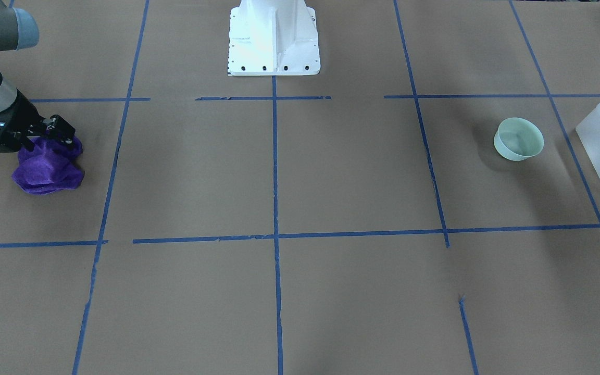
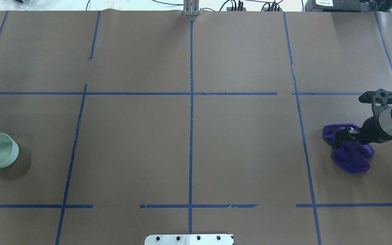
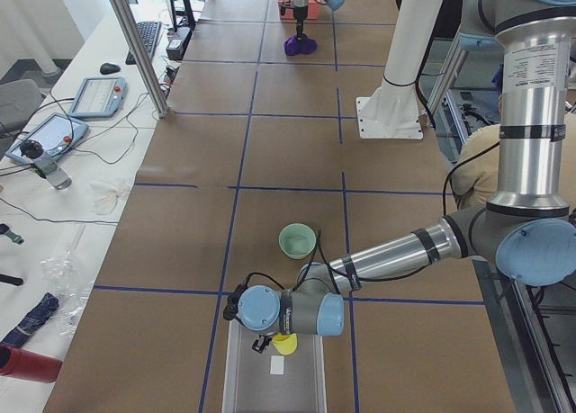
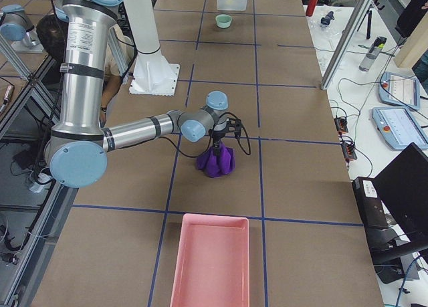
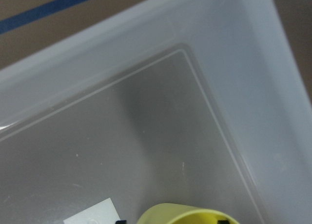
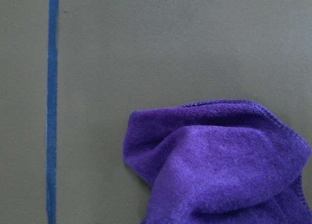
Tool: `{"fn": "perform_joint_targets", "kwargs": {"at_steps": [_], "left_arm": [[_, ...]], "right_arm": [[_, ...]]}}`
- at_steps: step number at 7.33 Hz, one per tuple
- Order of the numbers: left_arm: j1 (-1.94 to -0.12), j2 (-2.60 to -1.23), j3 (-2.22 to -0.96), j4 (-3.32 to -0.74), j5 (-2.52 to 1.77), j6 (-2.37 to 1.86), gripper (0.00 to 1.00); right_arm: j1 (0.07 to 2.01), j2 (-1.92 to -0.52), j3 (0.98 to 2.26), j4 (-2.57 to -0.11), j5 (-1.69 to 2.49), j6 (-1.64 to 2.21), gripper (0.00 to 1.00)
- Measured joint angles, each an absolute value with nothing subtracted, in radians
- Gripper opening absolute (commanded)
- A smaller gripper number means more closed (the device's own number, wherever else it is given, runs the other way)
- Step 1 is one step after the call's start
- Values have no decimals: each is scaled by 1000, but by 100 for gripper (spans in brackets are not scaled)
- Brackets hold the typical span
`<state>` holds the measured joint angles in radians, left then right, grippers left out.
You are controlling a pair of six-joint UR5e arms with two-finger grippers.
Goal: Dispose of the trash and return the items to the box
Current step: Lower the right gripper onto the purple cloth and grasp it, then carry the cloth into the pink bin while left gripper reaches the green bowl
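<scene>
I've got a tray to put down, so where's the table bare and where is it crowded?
Bare: the broad middle in front of the robot base, between the purple cloth and the mint bowl. Crowded: the end where the bowl sits beside the box, and around the cloth.

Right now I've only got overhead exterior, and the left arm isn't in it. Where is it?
Observer: The left pincer is at the box, which sits off your frame's left edge, beyond the bowl.
Operator: Got the cup?
Observer: The cup is at the pincer's tip inside the box. Can't tell if it's gripped.
Operator: Any trash bin?
Observer: A pink tray lies on the table, further toward the robot's right than the purple cloth.
</scene>
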<state>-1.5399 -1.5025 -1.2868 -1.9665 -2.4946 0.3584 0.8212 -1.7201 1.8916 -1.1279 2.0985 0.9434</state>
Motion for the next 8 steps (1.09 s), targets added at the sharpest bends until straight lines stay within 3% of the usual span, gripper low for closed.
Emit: {"fn": "perform_joint_targets", "kwargs": {"at_steps": [1,2,5,8], "left_arm": [[-1542,-1495,-1373,-1948,-2494,289,100],[-1544,-1483,-1473,-1937,-2483,204,100],[-1539,-1421,-1722,-1930,-2363,-24,100],[-1431,-1410,-1778,-1936,-2358,-165,100]], "right_arm": [[809,-1726,1890,-1128,2077,944,11],[804,-1731,1889,-1128,2067,945,0],[804,-1757,1899,-1127,2068,945,0],[971,-1809,1999,-1137,2173,929,0]]}}
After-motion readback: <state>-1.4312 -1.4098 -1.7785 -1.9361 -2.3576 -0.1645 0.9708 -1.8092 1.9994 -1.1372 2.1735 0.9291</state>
